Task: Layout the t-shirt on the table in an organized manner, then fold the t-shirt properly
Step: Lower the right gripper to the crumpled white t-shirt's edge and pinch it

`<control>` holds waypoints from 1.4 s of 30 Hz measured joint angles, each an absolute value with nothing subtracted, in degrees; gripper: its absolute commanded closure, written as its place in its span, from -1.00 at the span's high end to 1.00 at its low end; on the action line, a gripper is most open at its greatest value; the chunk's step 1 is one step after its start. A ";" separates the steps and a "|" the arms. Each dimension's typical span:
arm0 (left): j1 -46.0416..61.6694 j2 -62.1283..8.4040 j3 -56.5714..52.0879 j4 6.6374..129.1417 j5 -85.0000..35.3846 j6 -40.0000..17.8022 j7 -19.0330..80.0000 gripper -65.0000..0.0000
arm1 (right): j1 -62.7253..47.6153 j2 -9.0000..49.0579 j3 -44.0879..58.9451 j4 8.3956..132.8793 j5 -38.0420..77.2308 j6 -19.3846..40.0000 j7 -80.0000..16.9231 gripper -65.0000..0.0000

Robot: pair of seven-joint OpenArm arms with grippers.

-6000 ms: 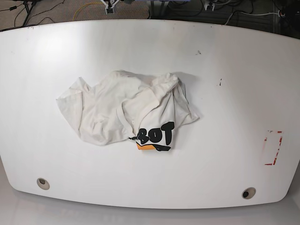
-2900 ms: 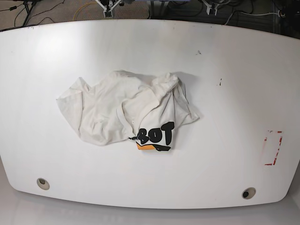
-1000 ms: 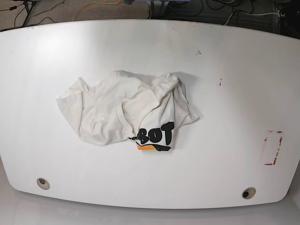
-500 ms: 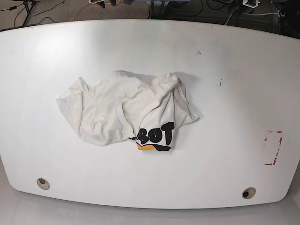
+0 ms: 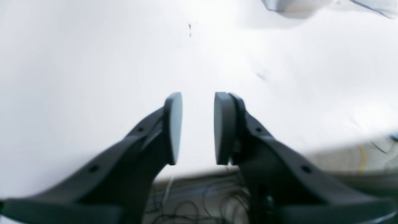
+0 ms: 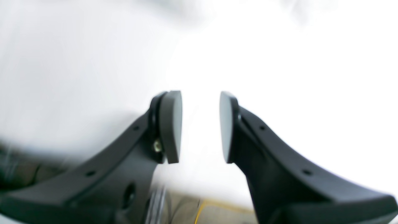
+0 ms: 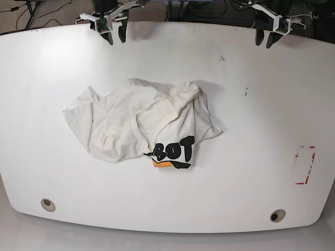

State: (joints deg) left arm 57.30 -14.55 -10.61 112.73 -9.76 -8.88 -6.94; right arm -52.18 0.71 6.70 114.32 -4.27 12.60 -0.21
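One t-shirt (image 7: 141,123) lies crumpled a little left of centre on your table (image 7: 261,104), bunched into a rough heap with a sleeve-like flap reaching toward the left. At its lower edge you can read black lettering (image 7: 175,150) and see a sliver of orange print (image 7: 163,164) just beneath it.

Two grippers show at the top edge of the base view, both over the far rim of the table and well apart from the shirt. Your right gripper (image 7: 114,35) sits at the upper left of that frame; your left gripper (image 7: 264,38) sits at the upper right. Neither touches cloth.

In the left wrist view, the left gripper's (image 5: 195,127) two dark fingers stand a narrow gap apart with only bare white tabletop between the pads, and nothing held. A corner of pale fabric shows at the top right of that frame. In the right wrist view, the right gripper (image 6: 200,126) looks much the same: two fingers, a slightly wider gap, nothing between them. Both wrist views are blurred.

On the tabletop you can count two round grommet holes near the bottom edge, one at lower left (image 7: 48,204) and one at lower right (image 7: 277,215). One red tape rectangle (image 7: 305,165) marks the right side. Two small dark marks (image 7: 245,92) sit in the upper right area.
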 measured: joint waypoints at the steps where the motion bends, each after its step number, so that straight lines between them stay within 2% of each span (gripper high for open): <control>1: 56.10 -14.59 -10.28 112.71 -9.74 -8.34 -6.46 -0.20 | -51.27 0.78 6.70 114.32 -4.23 12.64 -0.21 -0.39; 5: 52.88 -14.61 -9.87 112.73 -9.76 -9.04 -5.34 -0.01 | -48.23 0.71 6.70 114.32 -4.29 12.67 -1.78 -0.38; 9: 50.30 -14.52 -9.56 112.73 -9.74 -8.95 -3.11 0.08 | -43.31 0.64 6.66 114.26 -4.32 13.10 -7.64 -0.36; 16: 46.63 -14.50 -9.41 112.73 -9.74 -8.95 -2.35 0.09 | -34.26 0.67 6.68 114.21 -4.29 13.13 -16.49 0.08; 20: 45.63 -14.50 -9.39 112.73 -9.76 -8.97 -0.91 0.09 | -29.69 0.80 6.68 114.21 -4.32 13.34 -18.87 0.24; 29: 43.53 -14.52 -9.37 112.73 -9.74 -8.95 0.64 0.09 | -18.65 2.57 8.36 112.55 -4.21 13.96 -26.28 0.23; 39: 43.66 -14.37 -9.37 112.73 -9.76 -8.97 0.84 0.09 | -9.26 4.58 15.97 102.43 -4.25 13.37 -29.32 0.25; 42: 43.66 -14.50 -9.43 112.71 -9.76 -8.86 0.86 0.09 | -7.49 6.35 16.05 98.83 -4.05 15.11 -28.86 0.25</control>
State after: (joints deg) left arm 43.66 -14.50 -9.43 112.71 -9.76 -8.86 0.86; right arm -7.49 6.35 16.05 98.83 -4.05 15.11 -28.86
